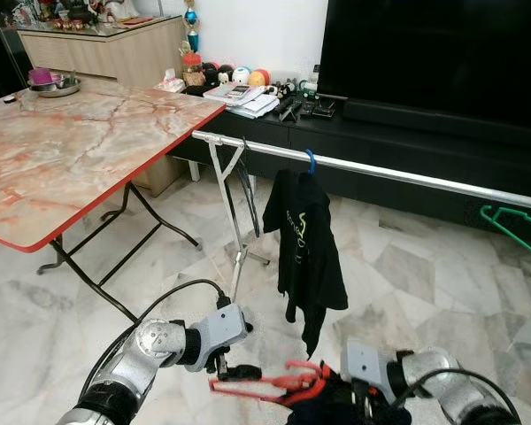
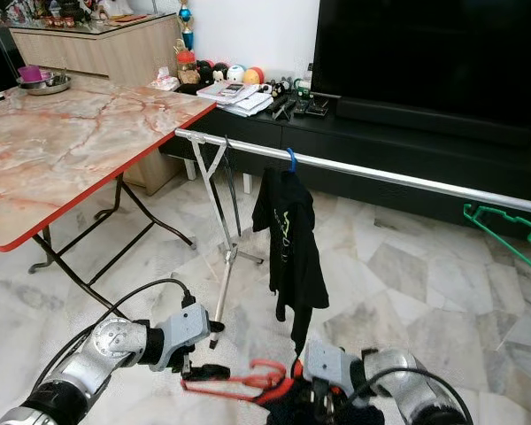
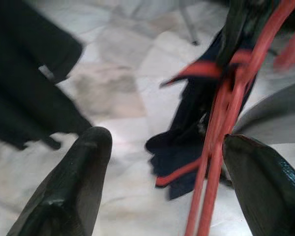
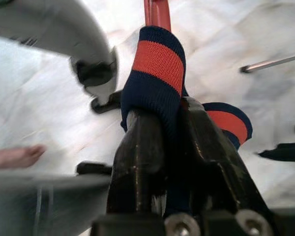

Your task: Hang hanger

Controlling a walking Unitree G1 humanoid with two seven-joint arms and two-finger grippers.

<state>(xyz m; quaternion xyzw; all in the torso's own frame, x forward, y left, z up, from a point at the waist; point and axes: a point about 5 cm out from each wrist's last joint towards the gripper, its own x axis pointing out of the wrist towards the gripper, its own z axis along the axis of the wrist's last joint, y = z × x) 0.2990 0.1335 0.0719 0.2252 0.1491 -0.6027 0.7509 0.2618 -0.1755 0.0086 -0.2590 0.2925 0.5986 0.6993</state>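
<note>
Here, through my left eye, a silver rail (image 1: 372, 168) runs across the room in front of a dark TV cabinet (image 1: 398, 142). A black shirt (image 1: 305, 243) hangs from it on a blue hook (image 1: 311, 160), and a green hanger (image 1: 513, 226) sits further along on my right. The marble worktop (image 1: 71, 150) with its red edge stands to my left. Low down, my left claw (image 1: 233, 372) reaches the end of a red hanger (image 1: 261, 385), which lies level between both arms, well below the rail. My right claw (image 1: 358, 398) meets the hanger's other end, where a dark garment (image 1: 336, 409) bunches.

My right eye gives the same layout, the red hanger held above the marble floor (image 2: 425, 266).

From my left wrist, my two fingers (image 3: 71, 184) stand wide apart, with the red hanger's bars passing just beside one of them; I cannot tell whether it touches. The navy garment with red trim hangs beyond.

From my right wrist, my fingers (image 4: 137, 157) are pressed together on the navy and red striped cuff (image 4: 157, 73), with the hanger's red bar rising behind it.
</note>
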